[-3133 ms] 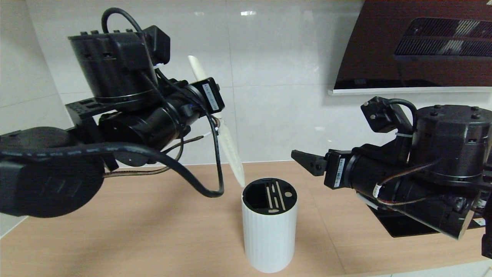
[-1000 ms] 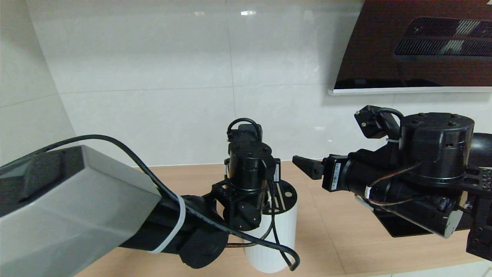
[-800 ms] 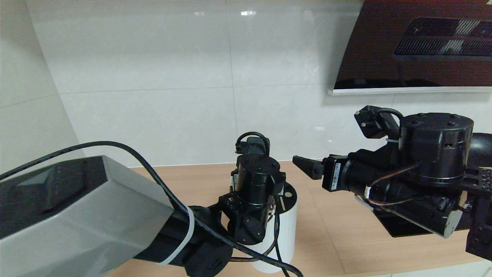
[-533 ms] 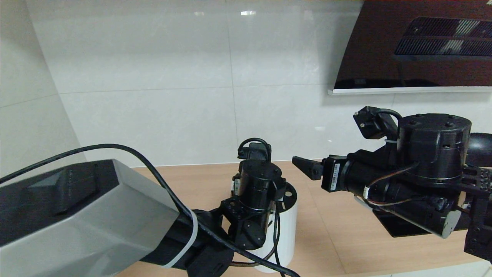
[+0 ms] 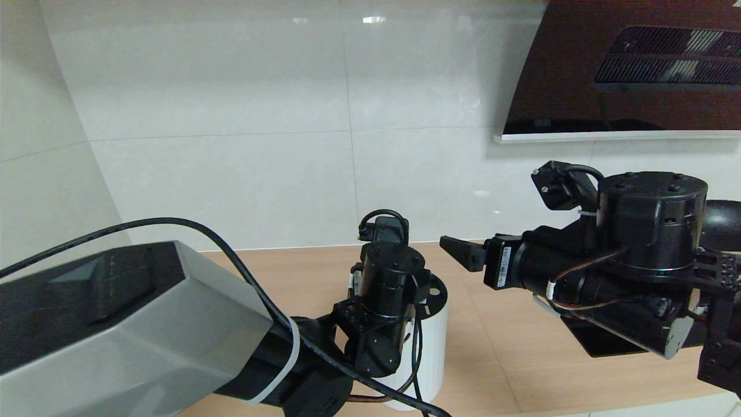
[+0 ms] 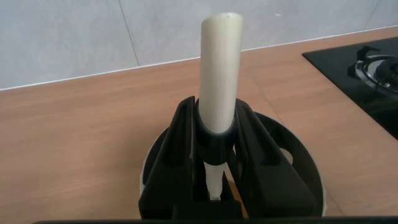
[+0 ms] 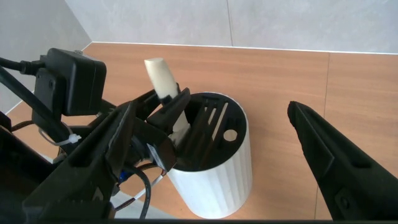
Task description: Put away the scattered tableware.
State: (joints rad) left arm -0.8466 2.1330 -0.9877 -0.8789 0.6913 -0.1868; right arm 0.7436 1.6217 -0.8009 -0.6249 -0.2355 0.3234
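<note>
A white ribbed cylindrical holder [image 5: 432,351] with a black slotted top [image 6: 297,167] stands on the wooden counter. My left gripper [image 6: 217,132] hangs directly over it, shut on a cream-handled knife [image 6: 219,74]. The knife stands upright, its blade going down into a slot of the top. In the right wrist view the knife handle [image 7: 160,77] sticks up beside the holder [image 7: 219,184]. My right gripper [image 7: 211,107] is open with nothing between its fingers, raised above the counter to the right of the holder. One of its fingertips [image 5: 459,252] points toward the holder.
A black cooktop [image 5: 599,346] is set into the counter at the right, its burner [image 6: 373,59] near the holder. A dark range hood [image 5: 625,69] hangs on the tiled wall. Bare wooden counter [image 5: 289,269] stretches to the left of the holder.
The left arm swung the knife from a raised tilt down onto the holder and held it almost still there over the last second. The right arm barely moved.
</note>
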